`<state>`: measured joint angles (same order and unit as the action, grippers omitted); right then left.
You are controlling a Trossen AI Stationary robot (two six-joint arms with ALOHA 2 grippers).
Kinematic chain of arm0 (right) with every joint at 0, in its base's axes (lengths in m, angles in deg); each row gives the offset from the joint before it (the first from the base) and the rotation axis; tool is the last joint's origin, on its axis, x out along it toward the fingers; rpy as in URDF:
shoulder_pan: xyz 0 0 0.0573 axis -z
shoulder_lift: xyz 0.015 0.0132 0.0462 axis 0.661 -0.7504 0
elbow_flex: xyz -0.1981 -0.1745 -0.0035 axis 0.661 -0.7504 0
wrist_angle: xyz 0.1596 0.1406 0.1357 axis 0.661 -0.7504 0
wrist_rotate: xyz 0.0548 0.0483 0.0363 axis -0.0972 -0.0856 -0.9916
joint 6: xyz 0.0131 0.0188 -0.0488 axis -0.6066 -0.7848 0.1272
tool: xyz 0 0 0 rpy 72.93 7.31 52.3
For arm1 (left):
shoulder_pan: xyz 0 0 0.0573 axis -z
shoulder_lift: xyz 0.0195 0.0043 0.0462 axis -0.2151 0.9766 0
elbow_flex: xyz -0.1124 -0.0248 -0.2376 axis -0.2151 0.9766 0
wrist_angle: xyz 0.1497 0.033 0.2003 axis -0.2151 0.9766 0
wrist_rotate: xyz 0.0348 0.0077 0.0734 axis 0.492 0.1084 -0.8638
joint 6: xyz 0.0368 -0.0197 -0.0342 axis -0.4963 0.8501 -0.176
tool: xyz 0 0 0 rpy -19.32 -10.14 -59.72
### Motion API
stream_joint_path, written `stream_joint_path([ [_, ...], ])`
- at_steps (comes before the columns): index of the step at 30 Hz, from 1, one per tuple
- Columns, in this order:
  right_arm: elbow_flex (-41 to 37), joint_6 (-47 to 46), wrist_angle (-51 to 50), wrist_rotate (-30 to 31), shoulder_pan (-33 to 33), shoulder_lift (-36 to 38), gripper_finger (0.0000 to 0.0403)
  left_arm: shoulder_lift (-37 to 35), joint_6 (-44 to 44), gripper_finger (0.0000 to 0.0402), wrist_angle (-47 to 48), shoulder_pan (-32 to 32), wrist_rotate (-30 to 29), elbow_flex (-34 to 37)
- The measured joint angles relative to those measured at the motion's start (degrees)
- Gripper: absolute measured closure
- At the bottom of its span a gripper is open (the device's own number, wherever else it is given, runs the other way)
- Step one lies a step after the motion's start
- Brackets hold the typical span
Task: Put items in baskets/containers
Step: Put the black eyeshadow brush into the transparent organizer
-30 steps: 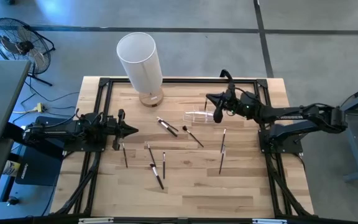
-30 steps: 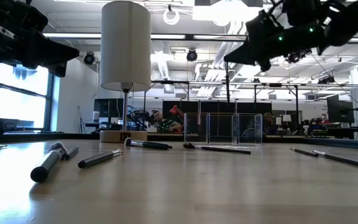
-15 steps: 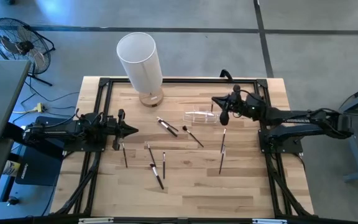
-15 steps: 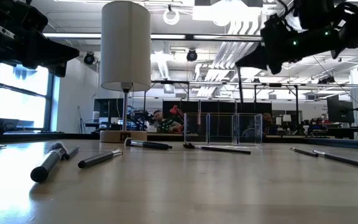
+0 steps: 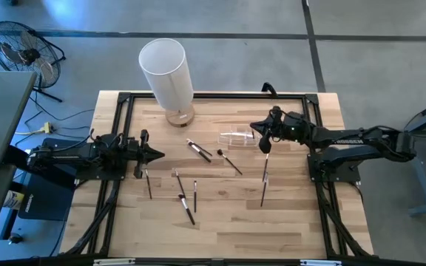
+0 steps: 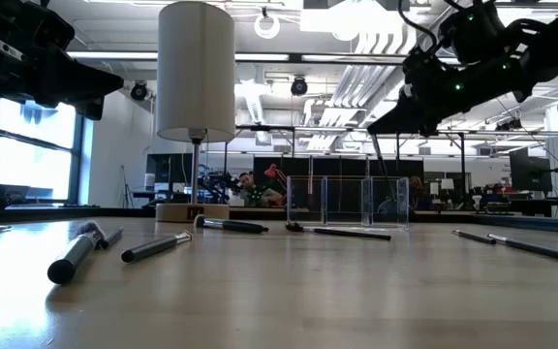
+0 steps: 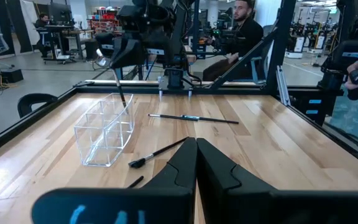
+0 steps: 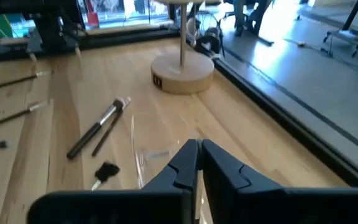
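The right end effector point(image 5: 265, 138) hangs above the tabletop point(image 5: 220, 222) at the right end of the small clear oblong plastic holder point(image 5: 237, 139), its fingers clamped on a thin dark stick-like brush point(image 6: 380, 158). In the low view this brush hangs nearly upright, tilted a little, with its lower end dipping toward the holder's point(image 6: 348, 202) right compartment; whether the tip is inside or only behind the clear wall cannot be told. The left wrist view shows the same brush point(image 7: 121, 92) slanting down to the holder's point(image 7: 107, 132) far end. From above, the held brush is partly hidden by the end effector.

The holder's long axis runs left to right across the tabletop, and its clear walls are faint from overhead.

Just below the right end effector, two thin dark brushes point(image 5: 265, 178) lie end to end, pointing toward and away from it. Left of it, beyond the holder, a brush with a dark head point(image 5: 228, 161) lies diagonally, and a thicker pair point(image 5: 198, 150) lies beside that.

The left end effector point(image 5: 156, 154) waits at the left side of the tabletop, fingers pressed together and holding nothing. More brushes point(image 5: 186, 201) lie scattered to its right, mostly pointing lengthwise toward the near edge.

A tall white cylinder on a wooden base point(image 5: 167, 77) stands at the far edge.
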<state>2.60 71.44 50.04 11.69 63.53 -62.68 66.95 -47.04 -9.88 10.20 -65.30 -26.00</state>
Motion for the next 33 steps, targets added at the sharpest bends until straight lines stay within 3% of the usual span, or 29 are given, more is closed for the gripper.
stream_joint_path([
  [10,0.04,-0.11,-0.63,2.48,-0.01,0.72,0.0303,0.01,0.0,0.0401,0.0,-0.01,0.0,0.0],
  [15,3.76,-5.62,-5.88,5.65,-0.09,4.93,0.0289,0.0,-0.01,0.0401,0.0,-0.01,0.0,0.0],
  [18,8.89,-13.48,-16.36,7.16,-0.07,7.65,0.0294,0.0,0.01,0.0401,0.0,0.01,0.0,0.0],
  [23,21.08,-17.57,-43.27,9.01,-1.96,9.01,0.0301,0.0,0.01,0.0401,0.0,0.01,0.0,0.0],
  [26,27.53,-21.77,-54.98,13.21,-5.28,8.17,0.0302,0.02,-0.01,0.0401,0.0,0.0,0.0,0.0],
  [33,37.8,-41.8,-75.99,19.51,-13.76,2.05,0.0302,0.01,-0.01,0.0401,0.0,0.01,0.0,0.0],
])
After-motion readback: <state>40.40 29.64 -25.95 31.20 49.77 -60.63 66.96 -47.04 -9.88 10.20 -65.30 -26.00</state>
